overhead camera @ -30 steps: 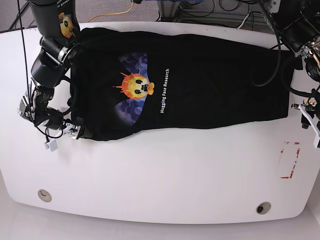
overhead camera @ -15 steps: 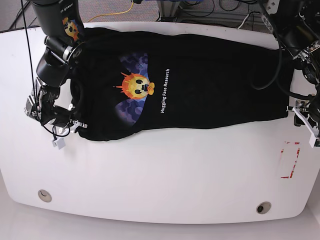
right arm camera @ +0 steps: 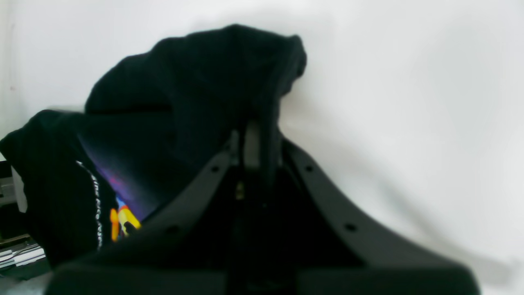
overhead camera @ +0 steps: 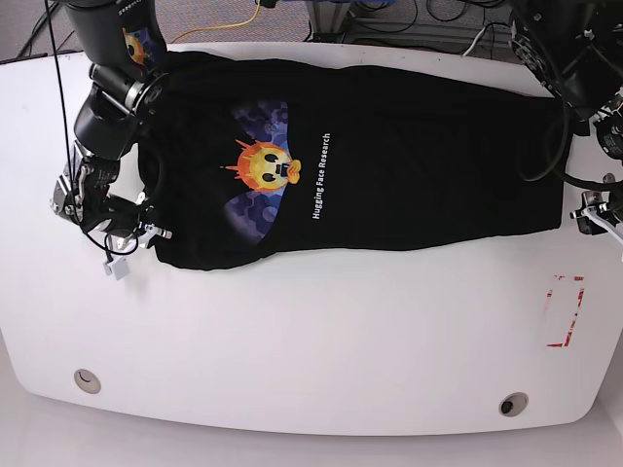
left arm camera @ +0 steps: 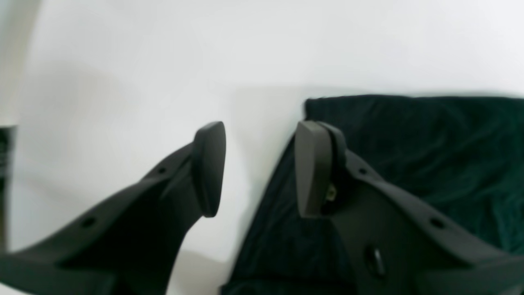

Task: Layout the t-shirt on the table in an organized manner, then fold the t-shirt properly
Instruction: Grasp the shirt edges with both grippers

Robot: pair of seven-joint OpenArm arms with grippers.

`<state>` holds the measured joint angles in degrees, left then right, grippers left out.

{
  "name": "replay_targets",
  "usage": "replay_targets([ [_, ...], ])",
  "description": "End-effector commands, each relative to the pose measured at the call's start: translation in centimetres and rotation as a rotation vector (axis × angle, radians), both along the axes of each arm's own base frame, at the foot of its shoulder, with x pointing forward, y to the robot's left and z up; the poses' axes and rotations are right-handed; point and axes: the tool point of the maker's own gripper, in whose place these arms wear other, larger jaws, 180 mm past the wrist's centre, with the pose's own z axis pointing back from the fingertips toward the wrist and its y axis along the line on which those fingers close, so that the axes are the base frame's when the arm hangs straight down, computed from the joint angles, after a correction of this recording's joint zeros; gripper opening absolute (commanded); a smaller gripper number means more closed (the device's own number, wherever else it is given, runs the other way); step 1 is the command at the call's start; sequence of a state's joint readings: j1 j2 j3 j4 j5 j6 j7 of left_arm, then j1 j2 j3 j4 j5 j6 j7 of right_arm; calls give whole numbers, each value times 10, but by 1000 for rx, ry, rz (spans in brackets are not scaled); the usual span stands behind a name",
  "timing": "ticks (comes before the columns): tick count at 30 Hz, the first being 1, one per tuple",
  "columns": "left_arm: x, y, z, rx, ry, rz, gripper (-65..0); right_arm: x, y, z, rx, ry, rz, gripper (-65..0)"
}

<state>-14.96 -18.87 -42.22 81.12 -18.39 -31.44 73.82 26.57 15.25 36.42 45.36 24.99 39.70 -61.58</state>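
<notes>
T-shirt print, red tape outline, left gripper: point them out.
t-shirt [overhead camera: 264, 167], base view, on the sun-face print.
red tape outline [overhead camera: 565, 311], base view, on its broken border.
left gripper [left arm camera: 260, 168], left wrist view, midway between the fingertips.

- You are looking at the t-shirt [overhead camera: 389, 165] lying across the far half of the tabletop [overhead camera: 321, 341], its length running from side to side in the base view.
- The lettering [overhead camera: 320, 176] is sitting just right of the printed face [overhead camera: 263, 167], toward the shirt's left end.
- The right pincer [overhead camera: 146, 236] is sitting at the shirt's near left corner, with cloth bunching up between its jaws.
- The left pincer [overhead camera: 587, 212] is hanging at the shirt's right edge, one finger [left arm camera: 313, 168] over the cloth, the other over bare tabletop.
- The tape outline [overhead camera: 565, 311] is lying near the right edge, in front of that pincer.
- Two grommet holes [overhead camera: 86, 379] are sitting along the near edge, well apart.
</notes>
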Motion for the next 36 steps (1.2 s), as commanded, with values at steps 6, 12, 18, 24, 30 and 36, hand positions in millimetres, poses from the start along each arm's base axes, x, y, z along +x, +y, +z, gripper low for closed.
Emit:
replay_targets([
  [6,8,0,-6,-2,-12,-78,-262,9,-11,13,-24,-33,-3,-644],
  [12,16,-16,-22,-33,10,-129,-258,7,-10,12,-22,-23,3,-644],
  [18,24,-27,-33,-64,16,-159,-257,7,-10,12,-22,-23,3,-644],
  [24,36,-45,-47,-104,16,-202,-257,7,-10,12,-22,-23,3,-645],
  [30,43,-58,-51,-111,32,-240,-268,7,-10,12,-21,-24,3,-647],
  [36,50,-75,-53,-114,35,-280,-550,9,-10,14,-21,-29,3,-648],
])
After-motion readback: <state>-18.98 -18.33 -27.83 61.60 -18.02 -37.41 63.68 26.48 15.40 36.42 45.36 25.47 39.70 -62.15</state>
